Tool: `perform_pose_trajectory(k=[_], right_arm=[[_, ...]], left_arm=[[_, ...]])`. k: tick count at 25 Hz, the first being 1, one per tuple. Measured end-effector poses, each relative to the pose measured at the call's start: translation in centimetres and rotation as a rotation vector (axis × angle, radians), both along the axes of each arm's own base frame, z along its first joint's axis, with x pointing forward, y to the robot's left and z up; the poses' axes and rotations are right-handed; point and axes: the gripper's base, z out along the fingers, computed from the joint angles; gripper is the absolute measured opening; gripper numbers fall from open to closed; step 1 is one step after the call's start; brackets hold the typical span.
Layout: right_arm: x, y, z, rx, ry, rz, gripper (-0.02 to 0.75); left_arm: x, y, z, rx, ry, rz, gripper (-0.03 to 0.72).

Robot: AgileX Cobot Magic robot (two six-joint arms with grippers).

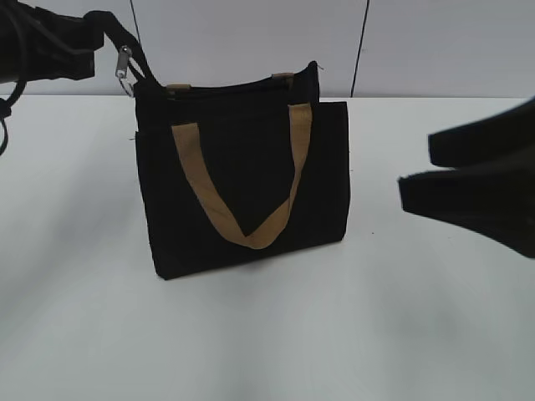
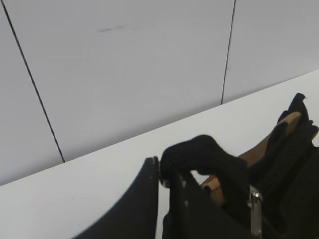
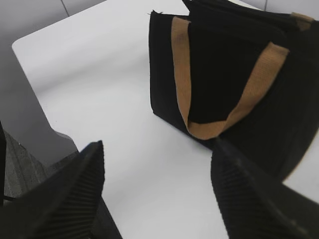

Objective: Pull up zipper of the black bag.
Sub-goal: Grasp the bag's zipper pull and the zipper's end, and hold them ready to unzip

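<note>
The black bag (image 1: 238,154) stands upright on the white table, a tan handle (image 1: 251,236) hanging down its front; it also shows in the right wrist view (image 3: 219,64) and the left wrist view (image 2: 294,189). My left gripper (image 1: 94,42) is at the bag's top left corner, shut on a black fabric tail that runs from the bag's top edge (image 2: 160,167). The silver pull tab of the zipper (image 1: 124,71) dangles from that tail just below the jaws, and shows in the left wrist view (image 2: 255,209). My right gripper (image 1: 415,167) is open and empty, right of the bag (image 3: 158,149).
The white table (image 1: 267,334) ends at a grey panelled wall (image 1: 251,42) close behind the bag. In the right wrist view the table's far corner and edge (image 3: 30,55) show left of the bag.
</note>
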Motion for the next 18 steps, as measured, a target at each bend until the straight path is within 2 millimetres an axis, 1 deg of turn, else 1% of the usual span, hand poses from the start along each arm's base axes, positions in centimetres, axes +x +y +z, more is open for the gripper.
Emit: perform_pose_trajectory(k=[2, 3, 7, 12, 13, 16, 18], right_arm=[[2.1, 1.1, 0.1, -0.015, 0.009, 0.056, 0.508], [3.0, 1.8, 0.5, -0.022, -0.002, 0.084, 0.508], [7.4, 5.0, 0.5, -0.065, -0.013, 0.172, 0.508], [12.1, 8.9, -0.8, -0.093, 0.019, 0.262, 0.507], [12.9, 9.7, -1.3, -0.096, 0.031, 0.276, 0.507], [15.0, 11.9, -1.9, -0.092, 0.04, 0.324, 0.503], [15.9, 13.6, -2.2, -0.085, 0.045, 0.363, 0.503]], left_arm=[[0.0, 0.0, 0.0, -0.003, 0.008, 0.004, 0.022], [0.0, 0.0, -0.1, -0.004, 0.012, 0.008, 0.022], [0.0, 0.0, -0.1, -0.007, 0.015, 0.009, 0.022], [0.0, 0.0, -0.1, -0.008, 0.017, 0.011, 0.022], [0.0, 0.0, -0.1, -0.008, 0.017, 0.011, 0.022], [0.0, 0.1, -0.1, -0.01, 0.018, 0.012, 0.022], [0.0, 0.1, -0.1, -0.012, 0.018, 0.013, 0.022]])
